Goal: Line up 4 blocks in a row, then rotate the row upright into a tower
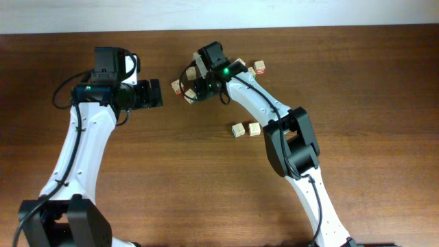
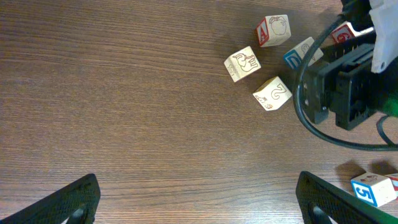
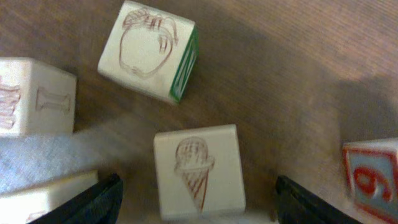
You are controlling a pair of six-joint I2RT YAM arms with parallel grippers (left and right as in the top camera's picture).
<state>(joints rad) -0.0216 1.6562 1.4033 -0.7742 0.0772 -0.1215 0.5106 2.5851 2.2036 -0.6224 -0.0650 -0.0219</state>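
Between the spread black fingers [image 3: 93, 202] of the right gripper [image 3: 198, 186], the pale wooden ice-cream-cone block [image 3: 198, 168] sits free on the brown table [image 3: 280, 74], nothing grasped. It's crowded here: a careless swing could knock the green-edged apple block [image 3: 146, 53]. Left gripper [image 2: 196, 186] hangs wide, empty.

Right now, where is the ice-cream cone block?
The ice-cream cone block lies low centre in the right wrist view, inside the open right gripper, just below the apple block, a red-edged block to its right.
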